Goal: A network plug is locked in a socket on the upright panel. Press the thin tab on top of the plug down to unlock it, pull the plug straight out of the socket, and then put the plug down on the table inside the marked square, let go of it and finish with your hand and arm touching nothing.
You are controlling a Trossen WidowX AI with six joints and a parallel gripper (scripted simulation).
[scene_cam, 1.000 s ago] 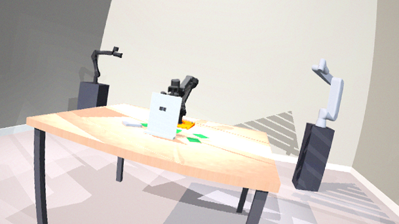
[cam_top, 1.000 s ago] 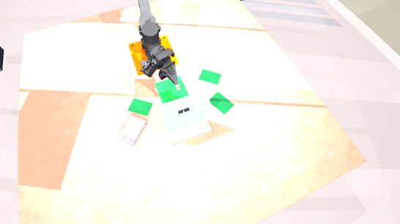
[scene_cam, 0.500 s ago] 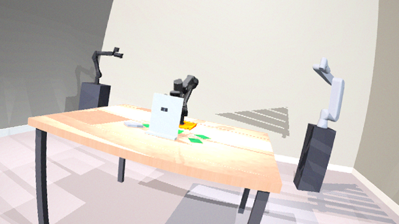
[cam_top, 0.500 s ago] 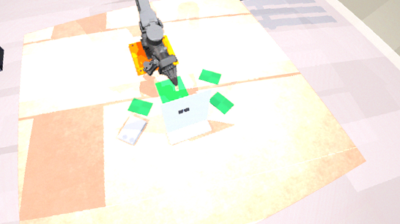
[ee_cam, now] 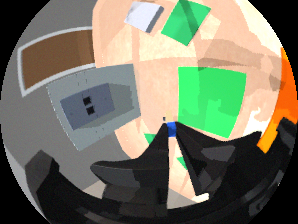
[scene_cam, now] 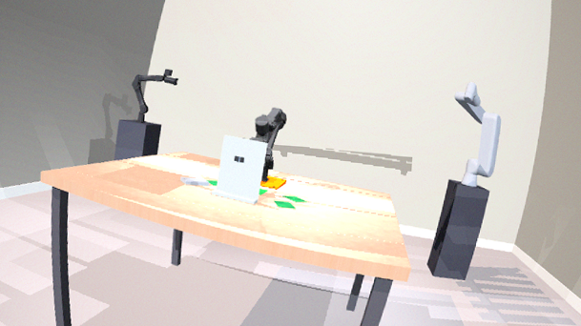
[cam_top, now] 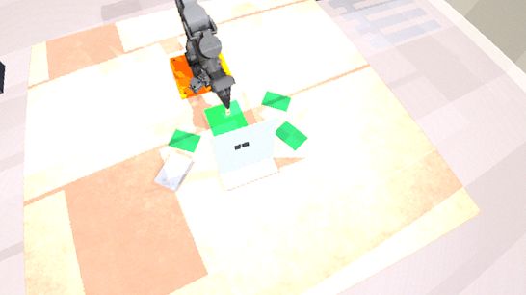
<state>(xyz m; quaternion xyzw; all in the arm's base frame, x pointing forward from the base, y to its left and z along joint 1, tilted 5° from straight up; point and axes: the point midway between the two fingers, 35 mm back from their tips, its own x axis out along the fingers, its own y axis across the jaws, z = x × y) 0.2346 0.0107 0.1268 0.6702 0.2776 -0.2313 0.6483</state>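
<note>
My gripper (cam_top: 228, 107) (ee_cam: 169, 125) is shut on the small plug, pointing down behind the upright panel. The plug (ee_cam: 171, 127) has a blue part between the fingertips and a pale end beyond them. It is free of the socket block (ee_cam: 103, 95), whose two dark openings face the arm side. The pale grey panel (cam_top: 247, 159) (scene_cam: 243, 181) (ee_cam: 126, 75) stands upright. The large green square (cam_top: 217, 118) (ee_cam: 210, 97) lies flat behind it; the plug appears over it in the top view and beside its corner in the wrist view. Its exact height is hard to tell.
Smaller green patches (cam_top: 184, 141) (cam_top: 277, 101) (cam_top: 291, 135) lie flat around the panel. A pale grey box (cam_top: 174, 171) (scene_cam: 194, 181) (ee_cam: 142, 16) lies to its left. An orange plate (cam_top: 181, 76) (scene_cam: 274, 183) lies under the arm.
</note>
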